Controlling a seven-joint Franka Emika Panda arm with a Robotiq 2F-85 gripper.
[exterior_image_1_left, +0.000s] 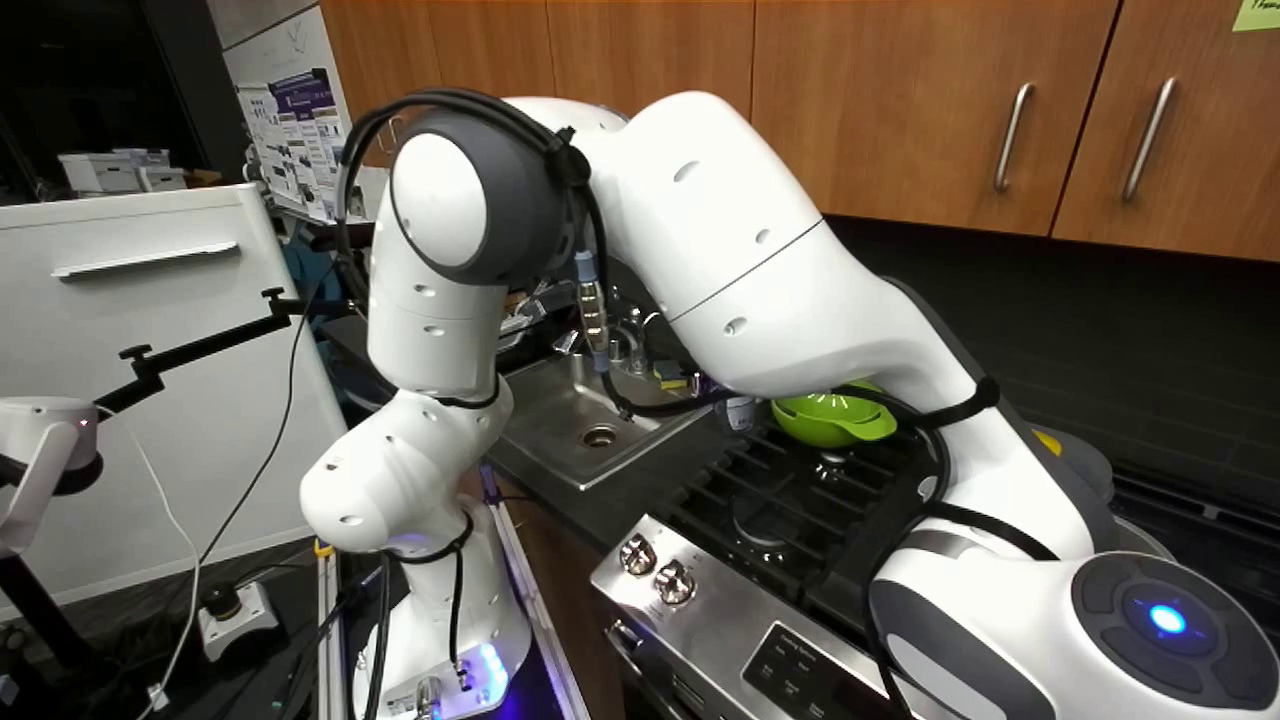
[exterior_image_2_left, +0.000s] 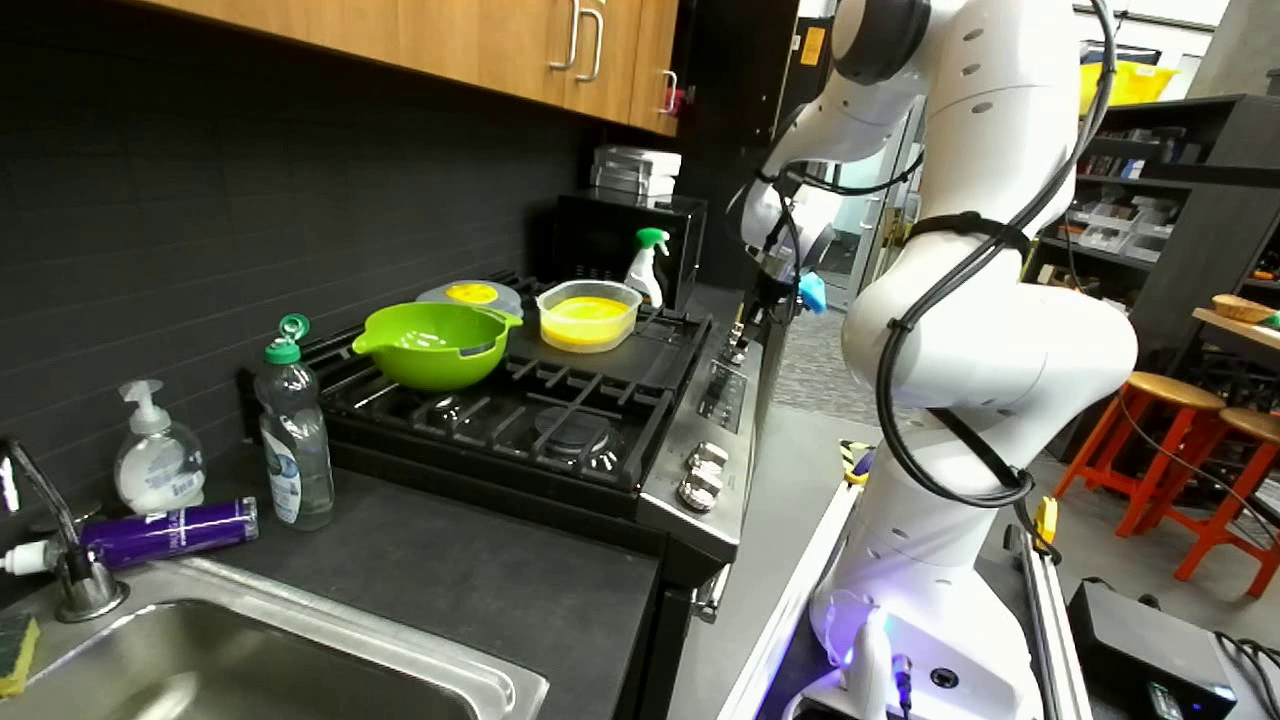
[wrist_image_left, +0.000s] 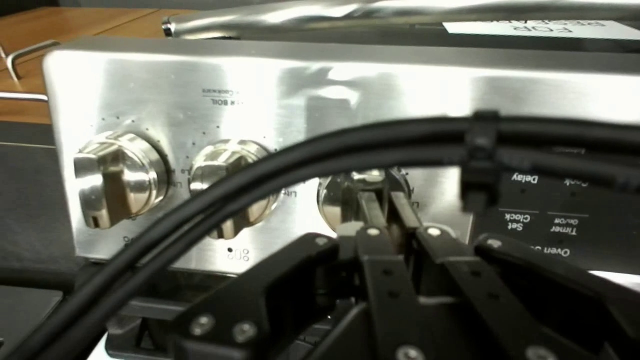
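In the wrist view my gripper (wrist_image_left: 384, 197) comes from below, its narrow fingers (wrist_image_left: 371, 210) drawn close together. They are shut on the raised ridge of a round metal stove knob (wrist_image_left: 330, 204). A slim gap shows between the fingers, and part of the knob is hidden behind them. To the left on the steel control panel (wrist_image_left: 280, 125) sit two more knobs, a middle knob (wrist_image_left: 232, 165) partly behind a cable and an outer knob (wrist_image_left: 120, 172). In an exterior view the dark gripper (exterior_image_2_left: 768, 297) is small beside the stove front; the remaining exterior view leaves it out.
Black cables (wrist_image_left: 350, 145) arch across the wrist view. The oven handle (wrist_image_left: 350, 15) runs along the panel's far side. On the stove stand a green colander (exterior_image_2_left: 432, 345), a tub with yellow contents (exterior_image_2_left: 588, 315) and a spray bottle (exterior_image_2_left: 648, 268). A sink (exterior_image_2_left: 250, 660) is nearby.
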